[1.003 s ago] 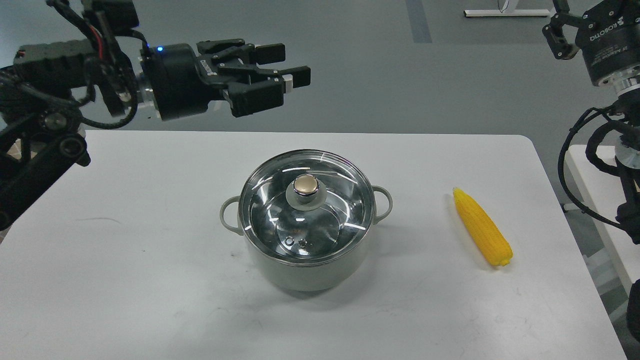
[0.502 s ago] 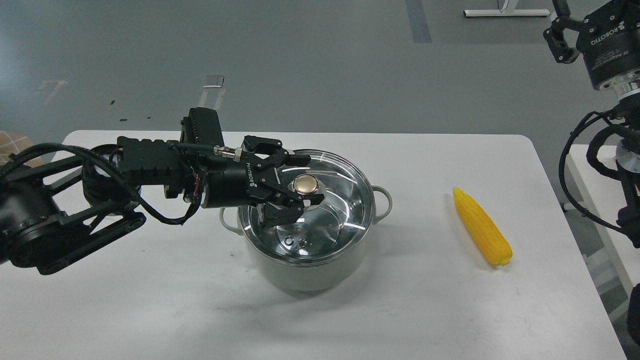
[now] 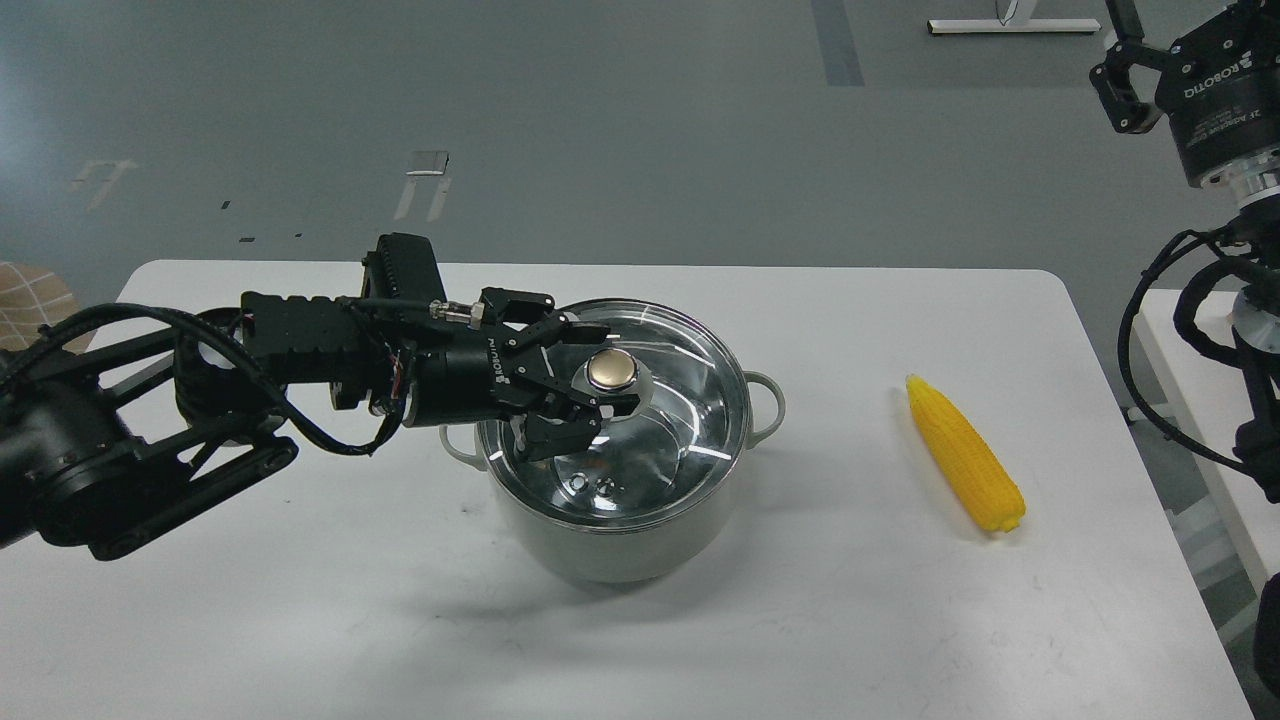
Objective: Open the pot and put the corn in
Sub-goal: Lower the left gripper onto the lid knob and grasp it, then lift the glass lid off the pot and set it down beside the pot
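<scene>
Head view: left gripper (image 3: 600, 385) has its jaws open around the gold knob (image 3: 611, 371) of the glass lid (image 3: 690, 400), which sits on the pot (image 3: 620, 540) mid-table (image 3: 300, 600). Corn (image 3: 964, 465) lies well to the right. Right gripper (image 3: 1125, 85) is cut off, so can't tell about its jaws.

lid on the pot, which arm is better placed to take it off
Left. Its claw already sits over the glass lid with fingers on either side of the gold knob. The right claw is raised at the far right edge, well away from the pot.
</scene>
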